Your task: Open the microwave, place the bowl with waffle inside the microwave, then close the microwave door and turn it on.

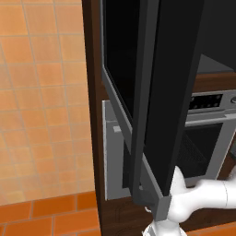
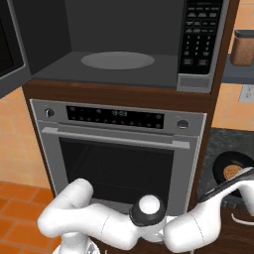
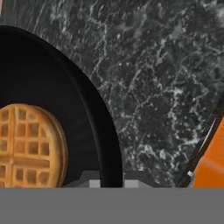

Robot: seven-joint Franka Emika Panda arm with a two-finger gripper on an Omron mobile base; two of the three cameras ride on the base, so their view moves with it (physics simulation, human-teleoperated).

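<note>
The microwave [image 2: 124, 59] stands open, its grey cavity and round turntable [image 2: 117, 60] bare. Its black glass microwave door [image 1: 170, 92] is swung wide out to the left. The black bowl [image 3: 52, 87] with a golden waffle [image 3: 28, 146] in it sits on the dark speckled counter [image 3: 166, 87], to the right of the cabinet, where the bowl [image 2: 230, 166] also shows past my arm. My gripper [image 3: 112, 180] is low over the bowl's near rim. One fingertip [image 3: 89, 180] is inside the rim and one outside, shut on the rim.
Under the microwave is a grey oven [image 2: 116, 163] with a bar handle and knobs. The microwave keypad [image 2: 198, 34] is at the cavity's right. A brown jar [image 2: 243, 47] stands on a shelf at the far right. The counter's edge and orange floor [image 3: 214, 162] lie close beside the bowl.
</note>
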